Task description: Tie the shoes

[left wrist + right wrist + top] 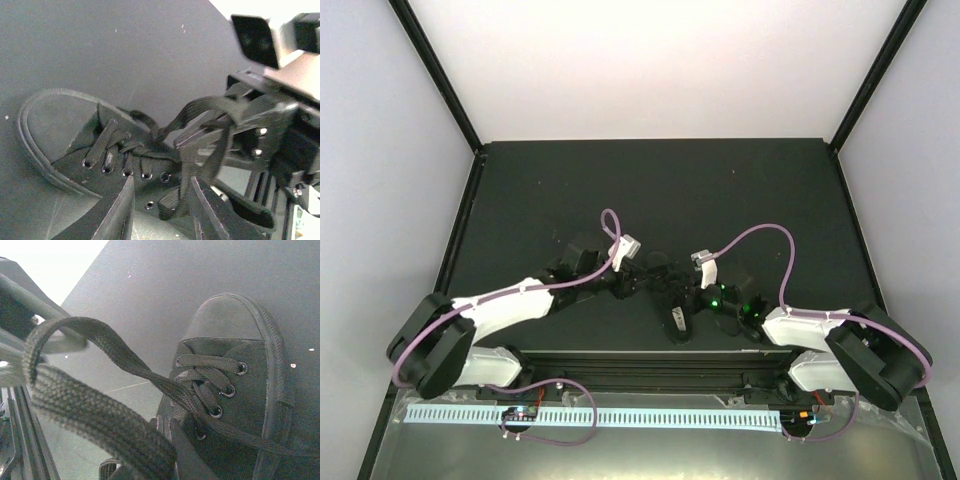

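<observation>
A small all-black shoe (672, 300) lies on the dark table between my two grippers, its toe pointing away from the arm bases. In the left wrist view its toe cap (52, 117) is at the left. My left gripper (162, 180) is open over the eyelet row, and a black lace strand (184, 192) runs down between its fingers. My right gripper (166, 424) is shut on the lace, and a big lace loop (85, 405) arches from it. The right gripper (205, 136) shows in the left wrist view with the lace draped over it.
The black table mat (650, 190) stretches beyond the shoe to pale back and side walls. A black rail (650, 365) and a white perforated strip (620, 415) run along the near edge by the arm bases. Purple cables (760, 235) loop above both wrists.
</observation>
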`<state>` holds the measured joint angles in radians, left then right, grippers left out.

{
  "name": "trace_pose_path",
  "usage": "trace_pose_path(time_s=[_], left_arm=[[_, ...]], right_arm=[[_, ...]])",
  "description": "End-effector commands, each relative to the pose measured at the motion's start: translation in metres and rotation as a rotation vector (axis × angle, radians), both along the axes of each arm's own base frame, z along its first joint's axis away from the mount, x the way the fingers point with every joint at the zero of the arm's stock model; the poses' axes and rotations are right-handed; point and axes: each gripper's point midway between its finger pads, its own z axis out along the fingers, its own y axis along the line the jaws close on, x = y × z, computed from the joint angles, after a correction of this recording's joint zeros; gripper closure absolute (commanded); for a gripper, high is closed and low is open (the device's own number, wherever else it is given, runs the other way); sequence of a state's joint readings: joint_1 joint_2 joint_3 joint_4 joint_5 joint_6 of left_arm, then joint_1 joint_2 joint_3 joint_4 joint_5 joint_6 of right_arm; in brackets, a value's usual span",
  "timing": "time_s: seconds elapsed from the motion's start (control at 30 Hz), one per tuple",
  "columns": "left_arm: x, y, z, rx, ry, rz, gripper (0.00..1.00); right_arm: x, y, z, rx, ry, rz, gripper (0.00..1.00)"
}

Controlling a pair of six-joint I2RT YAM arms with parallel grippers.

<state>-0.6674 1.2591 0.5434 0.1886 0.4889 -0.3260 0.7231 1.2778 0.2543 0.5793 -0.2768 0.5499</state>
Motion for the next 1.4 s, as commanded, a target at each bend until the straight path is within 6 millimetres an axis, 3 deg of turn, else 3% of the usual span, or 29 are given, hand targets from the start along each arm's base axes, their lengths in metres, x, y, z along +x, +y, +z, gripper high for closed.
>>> trace_pose_path(time_s=[0.0,0.13,0.43,0.8,1.03,1.37], left_arm=[[0.007,-0.017,-0.002,-0.022,0.043,-0.047,0.7],[0.008,-0.03,-0.006,-0.044,0.066,-0.111,0.71],[-0.012,-0.053,-0.01,-0.111,0.119,-0.281,0.71],[-0.016,-0.06,-0.025,-0.091,0.176,-0.316,0.77],[-0.003,-0.054,-0.02,-0.068,0.127,-0.22,0.84],[0.012,-0.047,-0.019,-0.029,0.102,-0.126,0.82]], right_arm=[[0.004,0.003,0.016,0.047,-0.051,0.0,0.98],[0.004,0.004,0.015,0.049,-0.047,0.004,0.98],[0.005,0.006,0.016,0.054,-0.045,0.008,0.98],[0.006,0.008,0.017,0.059,-0.041,0.009,0.98],[0.006,0.009,0.017,0.063,-0.037,0.013,0.98],[0.005,0.009,0.017,0.062,-0.038,0.017,0.98]])
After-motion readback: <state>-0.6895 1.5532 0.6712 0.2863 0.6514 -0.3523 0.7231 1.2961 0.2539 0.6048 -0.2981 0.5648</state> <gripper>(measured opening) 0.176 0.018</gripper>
